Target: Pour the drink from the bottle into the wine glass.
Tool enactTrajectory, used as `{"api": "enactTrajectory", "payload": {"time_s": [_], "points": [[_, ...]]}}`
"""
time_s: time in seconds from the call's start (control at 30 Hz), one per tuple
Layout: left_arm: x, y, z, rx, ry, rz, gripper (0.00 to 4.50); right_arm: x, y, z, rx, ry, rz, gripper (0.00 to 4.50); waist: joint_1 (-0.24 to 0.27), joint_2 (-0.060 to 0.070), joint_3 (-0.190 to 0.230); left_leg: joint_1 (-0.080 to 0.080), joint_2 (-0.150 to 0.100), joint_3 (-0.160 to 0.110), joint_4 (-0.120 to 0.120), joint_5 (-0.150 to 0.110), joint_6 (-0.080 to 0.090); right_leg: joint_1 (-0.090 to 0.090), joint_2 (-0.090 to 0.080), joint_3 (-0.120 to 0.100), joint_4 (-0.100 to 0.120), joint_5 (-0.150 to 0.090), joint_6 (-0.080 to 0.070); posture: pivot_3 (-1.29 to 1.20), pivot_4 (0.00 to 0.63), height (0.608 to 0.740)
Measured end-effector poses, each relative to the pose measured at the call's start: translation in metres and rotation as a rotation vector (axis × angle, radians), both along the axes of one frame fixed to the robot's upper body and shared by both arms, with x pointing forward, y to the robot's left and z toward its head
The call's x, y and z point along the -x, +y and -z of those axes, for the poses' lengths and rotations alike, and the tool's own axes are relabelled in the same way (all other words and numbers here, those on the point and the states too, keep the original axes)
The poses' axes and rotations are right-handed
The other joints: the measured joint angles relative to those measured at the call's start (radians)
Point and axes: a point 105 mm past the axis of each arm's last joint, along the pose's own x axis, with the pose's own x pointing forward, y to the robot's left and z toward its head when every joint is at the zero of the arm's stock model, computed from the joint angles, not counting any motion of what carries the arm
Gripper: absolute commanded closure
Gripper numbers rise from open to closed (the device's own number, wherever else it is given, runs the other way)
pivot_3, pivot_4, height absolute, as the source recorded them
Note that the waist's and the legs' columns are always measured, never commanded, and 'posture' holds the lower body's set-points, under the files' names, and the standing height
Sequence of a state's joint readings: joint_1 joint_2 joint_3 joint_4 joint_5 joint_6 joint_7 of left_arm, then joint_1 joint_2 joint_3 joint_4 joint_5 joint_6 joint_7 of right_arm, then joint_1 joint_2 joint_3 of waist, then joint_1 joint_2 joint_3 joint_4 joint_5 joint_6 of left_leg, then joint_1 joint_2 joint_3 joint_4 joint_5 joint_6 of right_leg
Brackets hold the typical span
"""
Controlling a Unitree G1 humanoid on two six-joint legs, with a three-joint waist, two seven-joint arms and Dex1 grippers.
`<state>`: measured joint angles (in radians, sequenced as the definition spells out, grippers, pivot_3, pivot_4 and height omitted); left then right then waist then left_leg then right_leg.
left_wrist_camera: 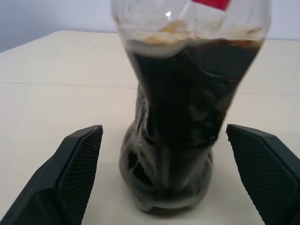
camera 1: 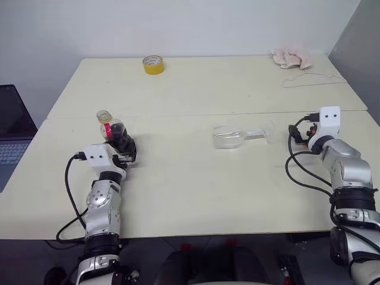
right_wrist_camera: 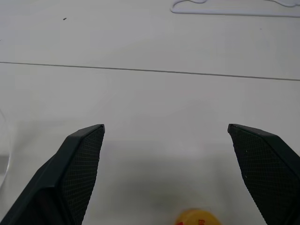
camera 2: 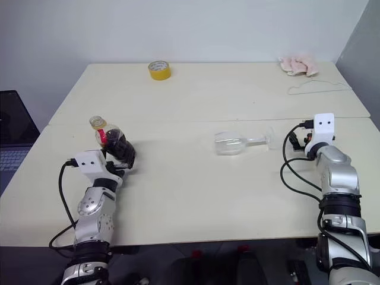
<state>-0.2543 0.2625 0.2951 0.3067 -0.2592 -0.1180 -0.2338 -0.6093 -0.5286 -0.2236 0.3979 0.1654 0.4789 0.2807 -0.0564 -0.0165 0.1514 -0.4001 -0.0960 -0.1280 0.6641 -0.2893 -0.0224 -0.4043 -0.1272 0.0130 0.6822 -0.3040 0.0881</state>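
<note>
my left gripper point(left_wrist_camera: 164, 178) spread wide around the small clear plastic cola bottle point(left_wrist_camera: 176, 122), not pinching; right gripper point(right_wrist_camera: 166, 176) released; clear stemmed wine glass point(camera 1: 228, 136) lying on its side.

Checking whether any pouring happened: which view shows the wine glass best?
The right eye view: the wine glass lies on its side on the table, its bowl, stem and foot all visible, with no dark liquid evident. The left eye view shows the same. The right wrist view catches just a clear curved edge.
</note>
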Motion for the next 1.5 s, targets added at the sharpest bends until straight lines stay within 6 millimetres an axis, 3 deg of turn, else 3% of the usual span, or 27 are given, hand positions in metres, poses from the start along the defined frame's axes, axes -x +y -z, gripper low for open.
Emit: {"api": "enactTrajectory", "payload": {"time_s": [0.23, 0.67, 0.87, 1.07, 1.2, 1.3, 1.4, 1.5], "points": [[0.003, -0.004, -0.001, -0.002, 0.007, 0.012, 0.03, -0.001, 0.002, 0.000, 0.021, -0.001, -0.009, 0.00, 0.000, 0.000, 0.000, 0.000, 0.000, 0.000, 0.000, 0.000, 0.000, 0.000, 0.000, 0.000, 0.000, 0.000, 0.000, 0.00, 0.150, 0.740], [0.030, 0.003, 0.012, -0.010, 0.071, -0.019, 0.03, -0.001, 0.001, -0.002, 0.047, -0.010, -0.020, 0.00, 0.000, 0.000, 0.000, 0.000, 0.000, 0.000, 0.000, 0.000, 0.000, 0.000, 0.000, 0.000, 0.000, 0.000, 0.000, 0.00, 0.150, 0.740], [0.047, -0.018, 0.024, 0.010, 0.120, 0.060, 0.03, 0.001, -0.007, -0.008, 0.113, -0.009, -0.011, 0.00, 0.001, 0.000, 0.000, 0.000, 0.000, 0.001, 0.000, 0.000, 0.000, 0.000, 0.000, 0.001, 0.000, 0.000, 0.000, 0.00, 0.150, 0.740], [0.064, -0.047, 0.029, 0.006, 0.165, 0.236, 0.03, 0.007, -0.010, -0.036, 0.307, -0.018, -0.114, 0.00, 0.003, 0.003, -0.001, 0.000, 0.000, 0.002, -0.001, 0.000, 0.000, 0.000, 0.000, 0.002, -0.001, 0.000, 0.000, 0.00, 0.150, 0.740], [0.074, -0.078, 0.028, -0.059, 0.225, 0.443, 0.03, 0.021, 0.003, -0.082, 0.520, -0.029, -0.312, 0.00, 0.009, 0.004, 0.000, 0.001, 0.001, 0.002, 0.000, 0.000, 0.000, 0.001, 0.001, 0.001, -0.001, 0.000, 0.000, 0.00, 0.150, 0.740], [0.065, -0.098, 0.007, -0.132, 0.192, 0.565, 0.03, 0.029, 0.025, -0.101, 0.619, -0.028, -0.460, 0.00, 0.012, 0.004, -0.001, 0.001, 0.002, 0.002, 0.000, 0.000, 0.000, 0.001, 0.002, 0.001, -0.001, 0.000, 0.000, 0.00, 0.150, 0.740], [0.059, -0.119, -0.015, -0.190, 0.136, 0.666, 0.03, 0.036, 0.058, -0.094, 0.673, 0.013, -0.642, 0.00, 0.014, 0.004, -0.001, 0.001, 0.002, 0.002, 0.000, 0.000, 0.001, 0.001, 0.001, 0.002, -0.002, 0.000, 0.000, 0.00, 0.150, 0.740], [0.060, -0.137, -0.017, -0.228, 0.136, 0.743, 0.03, 0.034, 0.087, -0.076, 0.720, 0.063, -0.768, 0.00, 0.011, 0.003, -0.001, 0.001, 0.002, 0.002, -0.001, 0.000, 0.001, 0.001, 0.001, 0.001, -0.002, 0.000, 0.000, 0.00, 0.150, 0.740]]}}
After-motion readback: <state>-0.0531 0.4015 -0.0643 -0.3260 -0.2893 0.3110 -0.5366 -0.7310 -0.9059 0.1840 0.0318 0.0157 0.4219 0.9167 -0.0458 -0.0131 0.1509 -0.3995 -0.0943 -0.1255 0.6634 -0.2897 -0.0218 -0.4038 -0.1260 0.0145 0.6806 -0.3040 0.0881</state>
